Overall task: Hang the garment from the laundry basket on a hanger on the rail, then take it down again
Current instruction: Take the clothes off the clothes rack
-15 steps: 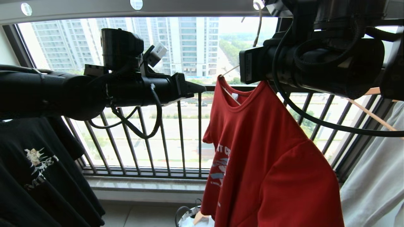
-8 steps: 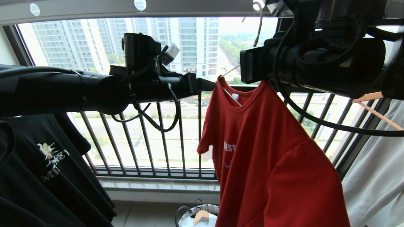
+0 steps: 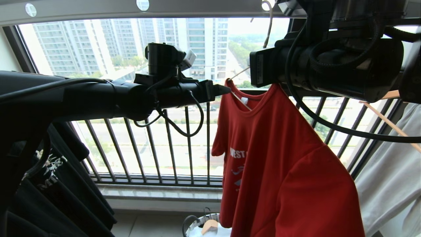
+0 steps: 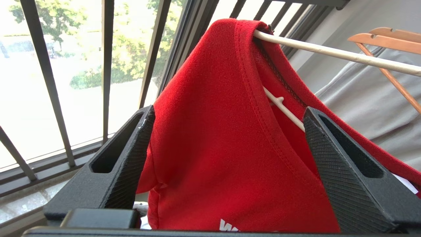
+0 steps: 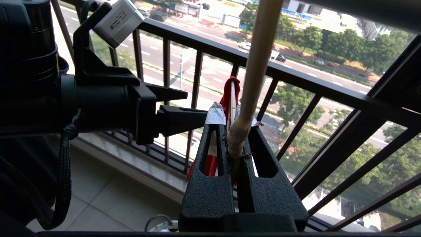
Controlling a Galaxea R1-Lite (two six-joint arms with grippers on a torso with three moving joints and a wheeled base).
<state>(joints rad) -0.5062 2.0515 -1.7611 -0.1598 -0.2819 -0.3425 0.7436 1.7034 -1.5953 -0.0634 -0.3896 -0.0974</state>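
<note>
The garment (image 3: 283, 171), a red T-shirt with white lettering, hangs on the thin white hanger (image 4: 329, 54), whose long hook (image 3: 269, 26) reaches up into a hole of the grey rail (image 3: 197, 8). My left gripper (image 4: 229, 113) is open, its fingers either side of the shirt's shoulder by the collar (image 4: 213, 138), not closed on it. In the head view it (image 3: 225, 89) sits level at that shoulder's tip. My right gripper (image 5: 234, 126) is shut on the hanger's stem, hidden behind its own arm in the head view. The laundry basket (image 3: 210, 216) stands on the floor below.
A black printed T-shirt (image 3: 49, 184) hangs at the left. A pale grey garment (image 3: 391, 184) on a wooden hanger (image 3: 388, 121) hangs at the right. The dark barred window railing (image 3: 164, 144) runs behind. Another wooden hanger (image 3: 209, 225) lies in the basket.
My left arm has reached to the right, up to the shirt's shoulder, and its jaws have opened wide. The shirt has swung a little. The right arm has kept still.
</note>
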